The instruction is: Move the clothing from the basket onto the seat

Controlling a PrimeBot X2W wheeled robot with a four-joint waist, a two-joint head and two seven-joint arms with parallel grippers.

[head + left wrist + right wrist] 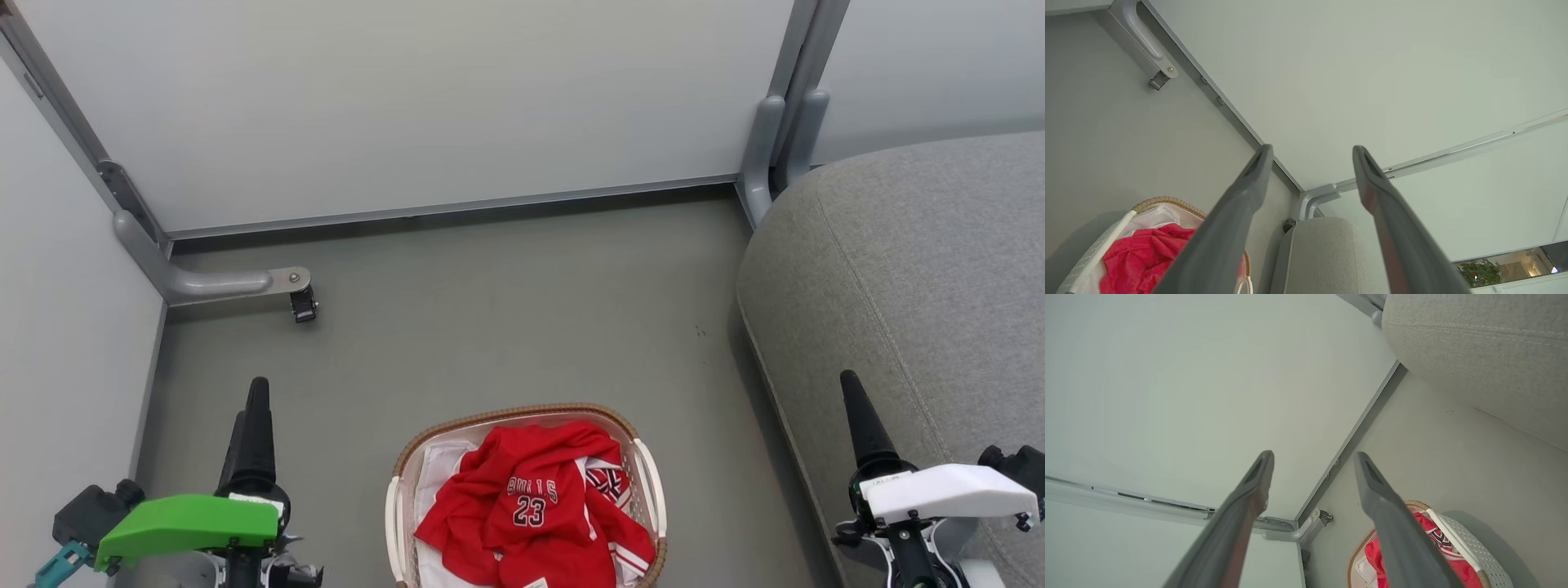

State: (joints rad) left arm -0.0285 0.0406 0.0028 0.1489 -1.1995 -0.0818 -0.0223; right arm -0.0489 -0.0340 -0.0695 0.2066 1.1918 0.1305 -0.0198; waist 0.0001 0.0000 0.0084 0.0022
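The red clothing (535, 506), with white trim and the number 23, lies bunched in the oval white basket (395, 510) with a brown woven rim, on the floor at the bottom centre. The grey seat (914, 278) fills the right side. My left gripper (255, 392) is at the lower left, well to the left of the basket. My right gripper (851, 384) is over the seat's front edge at the lower right. In the left wrist view my left gripper (1312, 153) stands open and empty. In the right wrist view my right gripper (1312, 457) is likewise open and empty, with the clothing (1431, 535) below it.
Pale partition panels close off the back and left. A grey metal foot with a black caster (303, 305) juts onto the floor at the back left. A white sheet (441, 465) lines the basket under the red fabric. Grey floor (522, 327) spreads between basket and wall.
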